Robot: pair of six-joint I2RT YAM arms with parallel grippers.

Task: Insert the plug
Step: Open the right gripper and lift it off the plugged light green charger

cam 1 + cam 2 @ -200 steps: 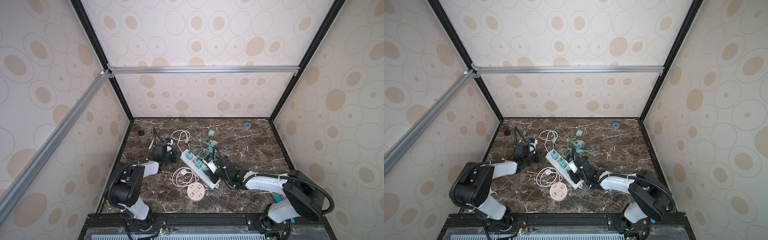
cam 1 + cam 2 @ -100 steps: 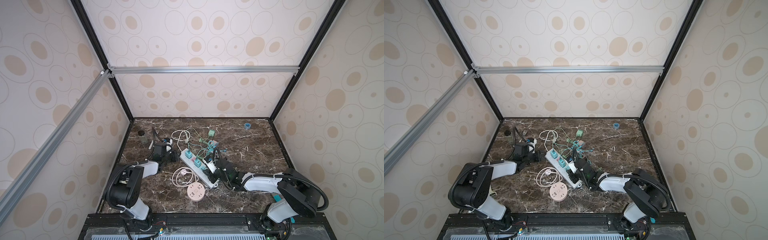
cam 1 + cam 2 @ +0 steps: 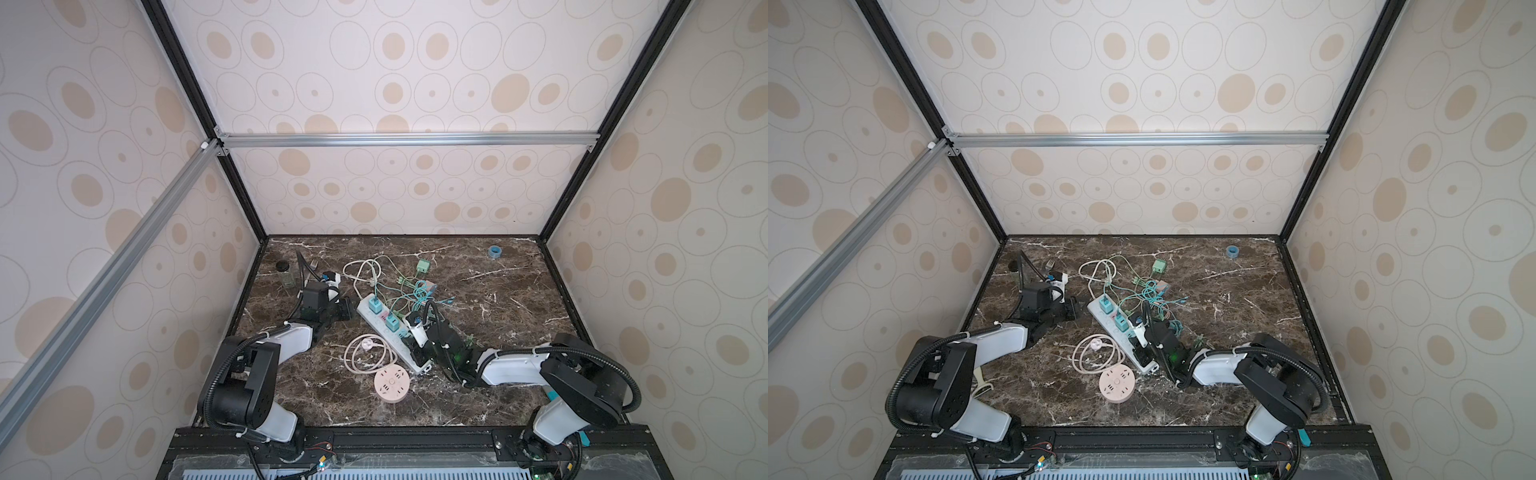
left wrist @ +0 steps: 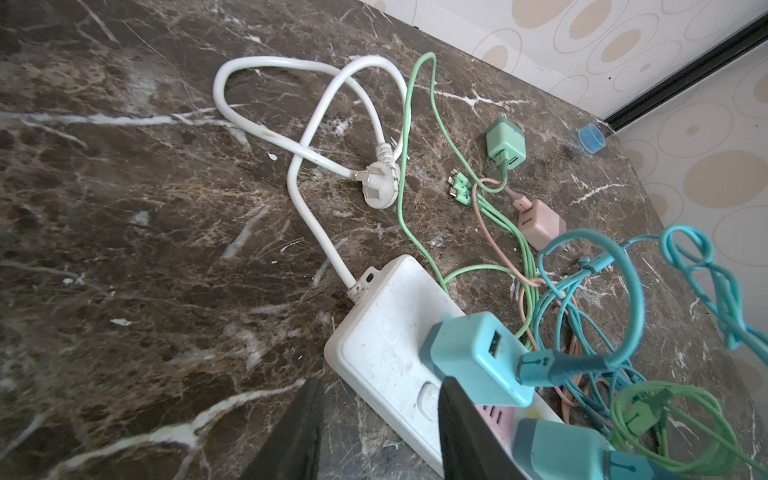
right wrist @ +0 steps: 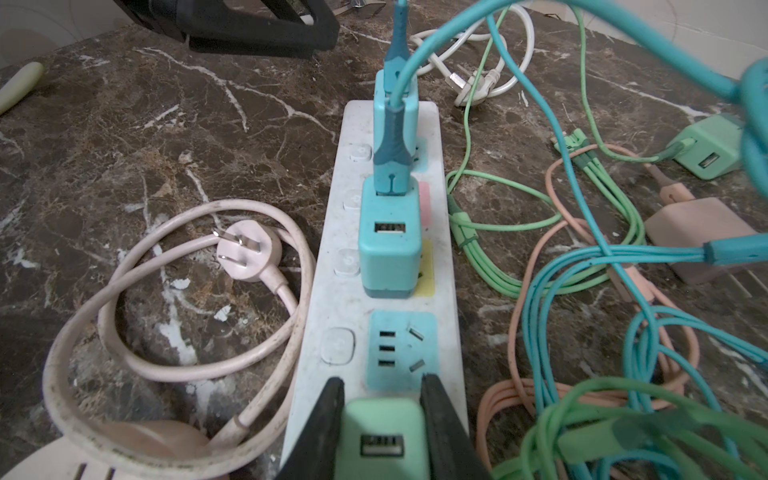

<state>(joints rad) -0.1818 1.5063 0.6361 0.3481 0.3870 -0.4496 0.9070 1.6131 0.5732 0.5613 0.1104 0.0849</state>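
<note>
A dark brown, white-veined marble tabletop (image 3: 498, 332) carries a white plastic power strip (image 5: 324, 299) lying diagonally near its middle. Just beside it lie a round pink socket hub (image 3: 392, 384) and a coiled pale pink cord with plug (image 5: 245, 253). Tangled teal and green cables (image 3: 415, 295), a mint-green charger cube (image 3: 423, 266) and a pink charger cube (image 4: 540, 224) lie beyond. A blue tape roll (image 3: 494, 251) sits well apart; a small black round object (image 3: 282, 266), perhaps a cap, lies near the far left corner.

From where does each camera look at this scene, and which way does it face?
Top views: high in front, looking down on the marble table; both arms show.
Left wrist: behind the open left gripper, facing the power strip's cord end.
Right wrist: along the strip; right gripper clamps a green charger.
Shared: both wrist views show the teal chargers.
</note>
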